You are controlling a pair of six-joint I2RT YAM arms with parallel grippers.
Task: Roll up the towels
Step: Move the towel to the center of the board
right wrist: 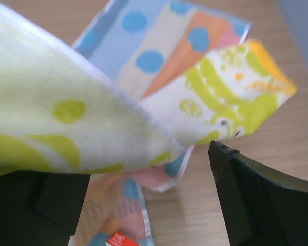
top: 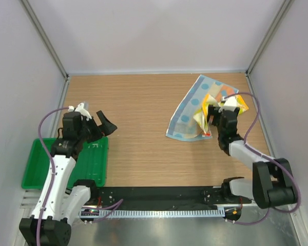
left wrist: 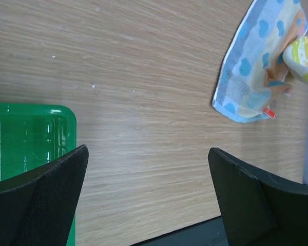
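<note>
The blue towel [top: 186, 117] lies rumpled on the desk [top: 133, 97]. The yellow towel [right wrist: 92, 128] is heaped over the blue towel's right half, with a fold rising against the right fingers [right wrist: 256, 195], which stand wide and grip nothing. Rolling from this heap would likely go badly. Better to pinch the yellow towel at a single-layer edge, lift it off the blue towel and spread it flat beside it. The left fingers [left wrist: 246, 195], also wide and empty, hang well left of the blue towel, with the green tray [top: 41, 164] farther left again. They could pin a corner while the right arm rolls evenly.
</note>
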